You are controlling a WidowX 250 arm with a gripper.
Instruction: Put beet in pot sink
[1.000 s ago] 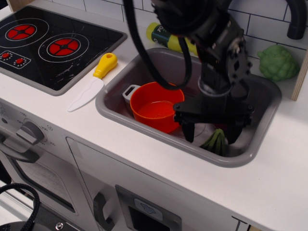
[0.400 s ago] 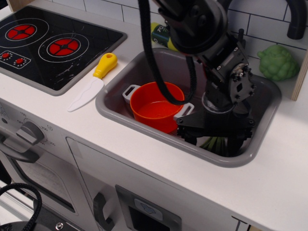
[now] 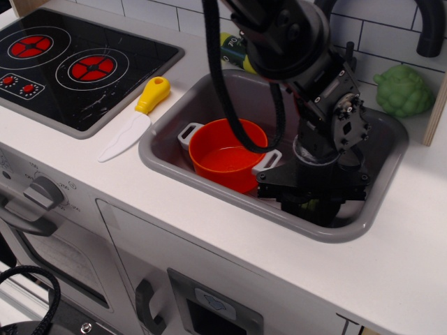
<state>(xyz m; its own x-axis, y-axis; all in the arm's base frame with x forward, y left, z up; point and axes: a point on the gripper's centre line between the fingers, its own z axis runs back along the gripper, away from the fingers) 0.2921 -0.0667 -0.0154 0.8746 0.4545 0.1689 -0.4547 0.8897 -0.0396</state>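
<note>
The orange pot [image 3: 220,157] with white-grey loop handles stands in the left half of the grey sink [image 3: 171,129]. My gripper [image 3: 311,209] reaches down to the sink floor just right of the pot. Its black fingers look drawn together over the beet [image 3: 306,204]. Only a sliver of the beet's green stalks shows between them. The magenta bulb is hidden under the gripper. The pot looks empty.
A bumpy light-green toy vegetable [image 3: 401,91] sits on the counter behind the sink's right corner. A yellow bottle [image 3: 234,50] lies behind the sink. A yellow-handled white knife [image 3: 136,115] lies between the sink and the black stove [image 3: 70,63]. A dark faucet [image 3: 429,28] is at the top right.
My gripper has stayed down near the sink floor over the green stalks. Its fingers have drawn in, so the stalks that showed before are almost covered. The pot has not moved.
</note>
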